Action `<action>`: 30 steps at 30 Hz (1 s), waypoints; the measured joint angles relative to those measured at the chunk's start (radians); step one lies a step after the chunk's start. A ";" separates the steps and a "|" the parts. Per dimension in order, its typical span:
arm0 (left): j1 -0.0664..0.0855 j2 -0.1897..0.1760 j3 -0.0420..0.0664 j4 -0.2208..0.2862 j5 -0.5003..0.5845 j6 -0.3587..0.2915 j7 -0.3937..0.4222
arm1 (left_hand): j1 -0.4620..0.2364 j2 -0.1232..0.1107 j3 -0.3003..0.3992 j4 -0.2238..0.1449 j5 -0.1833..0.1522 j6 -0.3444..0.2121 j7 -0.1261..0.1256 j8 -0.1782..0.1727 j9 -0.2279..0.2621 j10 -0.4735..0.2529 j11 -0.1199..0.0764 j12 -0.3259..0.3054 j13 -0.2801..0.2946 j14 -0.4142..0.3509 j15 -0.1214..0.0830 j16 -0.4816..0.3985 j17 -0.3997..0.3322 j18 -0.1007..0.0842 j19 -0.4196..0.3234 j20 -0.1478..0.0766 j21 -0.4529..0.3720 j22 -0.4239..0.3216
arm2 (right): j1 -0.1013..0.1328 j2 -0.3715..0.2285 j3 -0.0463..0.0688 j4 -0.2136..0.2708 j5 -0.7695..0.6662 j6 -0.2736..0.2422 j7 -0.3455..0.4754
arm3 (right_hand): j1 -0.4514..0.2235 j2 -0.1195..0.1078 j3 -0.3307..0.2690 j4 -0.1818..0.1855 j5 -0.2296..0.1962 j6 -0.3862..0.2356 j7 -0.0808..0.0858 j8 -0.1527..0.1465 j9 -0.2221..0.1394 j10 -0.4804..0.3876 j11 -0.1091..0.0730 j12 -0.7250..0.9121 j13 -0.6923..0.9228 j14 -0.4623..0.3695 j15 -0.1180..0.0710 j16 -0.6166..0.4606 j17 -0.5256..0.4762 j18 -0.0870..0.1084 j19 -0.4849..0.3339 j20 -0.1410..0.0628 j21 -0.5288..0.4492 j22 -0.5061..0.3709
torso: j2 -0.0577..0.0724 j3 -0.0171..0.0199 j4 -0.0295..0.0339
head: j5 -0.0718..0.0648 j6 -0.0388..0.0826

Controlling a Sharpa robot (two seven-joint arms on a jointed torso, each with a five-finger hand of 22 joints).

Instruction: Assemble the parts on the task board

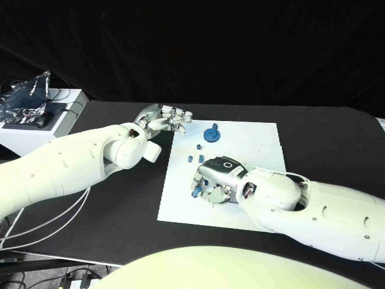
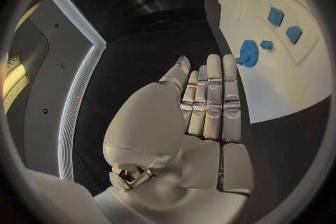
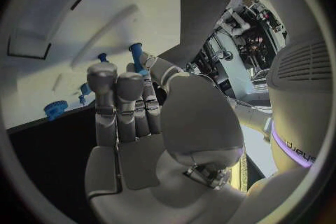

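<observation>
The white task board (image 1: pixel 245 174) lies mid-table. On its far part stands a blue gear (image 1: pixel 212 133) with small blue parts (image 1: pixel 198 146) nearby; the gear (image 2: pixel 247 52) and two blue blocks (image 2: pixel 276 15) also appear in the left wrist view. My left hand (image 1: pixel 166 117) hovers at the board's far left corner, fingers straight and side by side, holding nothing. My right hand (image 1: pixel 217 185) is well above the board's near left area and pinches a blue peg (image 3: pixel 136 55) between thumb and a finger. The peg (image 1: pixel 195 191) shows beside its fingers.
A white box (image 1: pixel 36 129) carrying a silver foil bag (image 1: pixel 23 96) stands at the table's back left. White cables (image 1: pixel 36 232) hang off the near left edge. The black table (image 1: pixel 331 144) extends right of the board.
</observation>
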 measured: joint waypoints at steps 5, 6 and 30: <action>0.000 0.001 0.000 0.000 0.000 0.000 0.000 | 0.000 0.000 0.000 0.000 0.000 0.000 0.000 0.000 0.000 0.000 0.000 0.000 0.000 0.000 0.000 0.000 0.000 0.000 0.000 0.000 0.000 0.000 | 0.000 0.010 -0.001 -0.011 -0.002 0.003 -0.001 | 0.000 0.000 -0.001 -0.001 0.007 0.001 0.002 0.000 -0.001 0.000 0.000 0.001 0.000 0.000 0.000 -0.004 0.000 0.000 0.002 -0.002 -0.010 0.000 | 0.000 0.0002 0.0000 | 0.001 0.000; 0.000 0.001 0.000 0.000 0.000 0.000 0.000 | 0.000 0.000 0.000 0.000 0.000 0.000 0.000 0.000 0.000 0.000 0.000 0.000 0.000 0.000 0.000 0.000 0.000 0.000 0.000 0.000 0.000 0.000 | 0.000 0.013 -0.002 -0.013 -0.002 0.004 -0.002 | 0.000 0.000 -0.004 -0.004 0.009 0.001 0.002 0.000 -0.001 0.000 0.000 0.001 0.000 0.000 0.000 -0.005 -0.001 0.000 0.002 -0.002 -0.010 0.000 | 0.000 0.0002 0.0001 | 0.001 0.000; 0.000 0.000 0.000 0.002 0.004 0.000 0.001 | -0.011 0.011 -0.010 0.016 0.000 0.000 0.000 0.000 0.000 0.000 0.000 0.000 0.000 0.000 0.000 0.000 0.000 0.000 0.006 0.006 -0.015 -0.005 | -0.008 0.021 -0.008 -0.024 0.015 -0.007 0.020 | -0.018 -0.063 -0.295 0.049 0.077 -0.130 0.008 0.004 -0.005 -0.091 0.001 0.009 0.004 -0.001 0.014 -0.014 -0.018 0.032 0.003 0.015 -0.098 0.000 | 0.000 -0.0004 0.0002 | 0.006 0.000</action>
